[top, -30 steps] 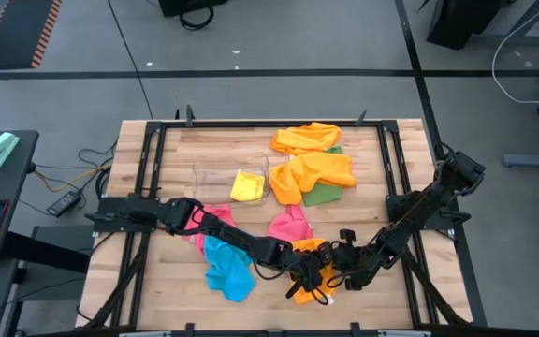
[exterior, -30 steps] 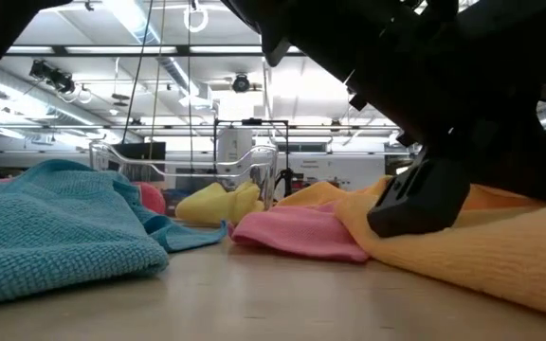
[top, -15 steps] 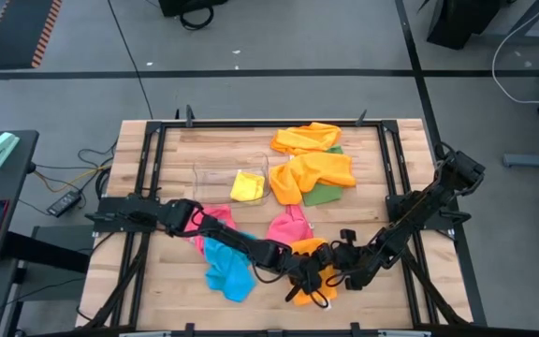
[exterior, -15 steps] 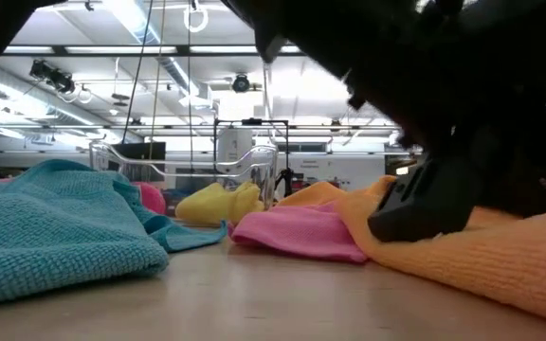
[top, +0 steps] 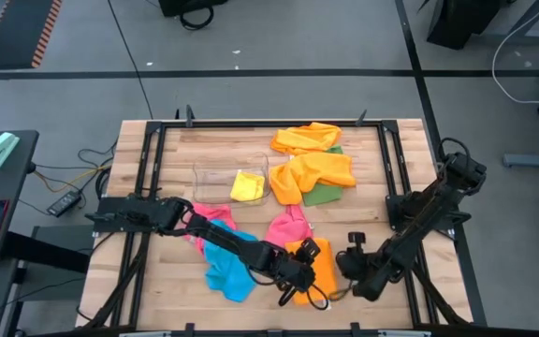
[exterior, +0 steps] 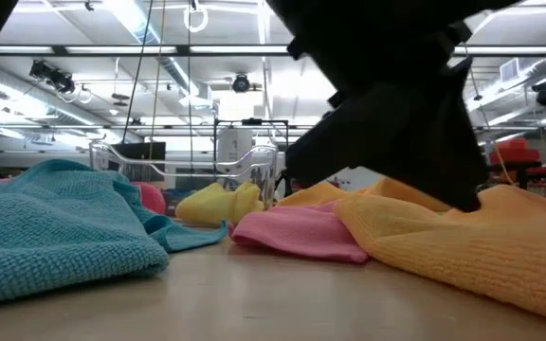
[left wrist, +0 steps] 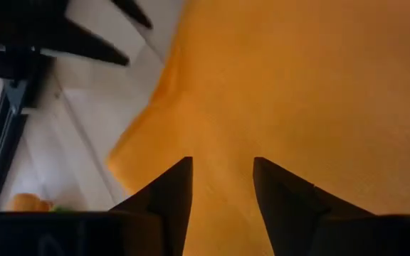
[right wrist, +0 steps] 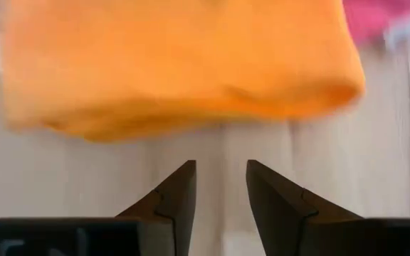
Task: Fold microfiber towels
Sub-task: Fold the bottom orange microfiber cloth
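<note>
Right gripper has backed off the orange towel point(top: 318, 265), now flat at table point(top: 382, 159) front edge btwn blue towel point(top: 227, 269) & right gripper point(top: 349, 263) (jaws slightly apart, empty, just beside cloth). Left gripper point(top: 304, 280) over it, fingers point(left wrist: 166, 195) narrowly parted, holding nothing

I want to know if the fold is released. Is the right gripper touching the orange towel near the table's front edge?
Apart. The right wrist view shows bare wood between the right gripper and the orange towel, open fingers holding nothing.
</note>
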`<action>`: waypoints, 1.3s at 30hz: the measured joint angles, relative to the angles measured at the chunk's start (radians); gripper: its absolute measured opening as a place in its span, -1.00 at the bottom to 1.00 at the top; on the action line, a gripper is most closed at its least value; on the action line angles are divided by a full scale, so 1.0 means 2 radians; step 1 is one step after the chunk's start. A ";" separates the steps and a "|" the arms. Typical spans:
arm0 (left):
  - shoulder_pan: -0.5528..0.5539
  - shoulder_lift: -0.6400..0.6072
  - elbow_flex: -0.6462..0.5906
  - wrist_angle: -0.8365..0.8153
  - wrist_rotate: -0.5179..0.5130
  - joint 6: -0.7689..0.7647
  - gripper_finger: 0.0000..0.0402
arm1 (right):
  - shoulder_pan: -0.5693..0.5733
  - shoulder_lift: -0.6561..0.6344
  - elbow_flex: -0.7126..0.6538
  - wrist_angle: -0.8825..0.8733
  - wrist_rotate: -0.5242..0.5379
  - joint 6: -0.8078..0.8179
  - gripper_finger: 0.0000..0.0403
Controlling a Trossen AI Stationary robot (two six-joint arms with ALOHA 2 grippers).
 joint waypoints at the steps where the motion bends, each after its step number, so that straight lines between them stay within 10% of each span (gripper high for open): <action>1: -0.004 0.000 0.000 -0.005 0.000 0.003 -0.24 | 0.004 0.000 0.002 0.009 0.010 -0.013 -0.34; 17: -0.003 -0.026 -0.007 -0.041 0.044 -0.088 -0.44 | -0.016 0.001 -0.113 0.417 0.077 -0.229 -0.34; 39: -0.002 -0.030 -0.015 -0.106 0.058 -0.128 -0.51 | -0.039 0.002 -0.190 0.408 0.070 -0.104 0.16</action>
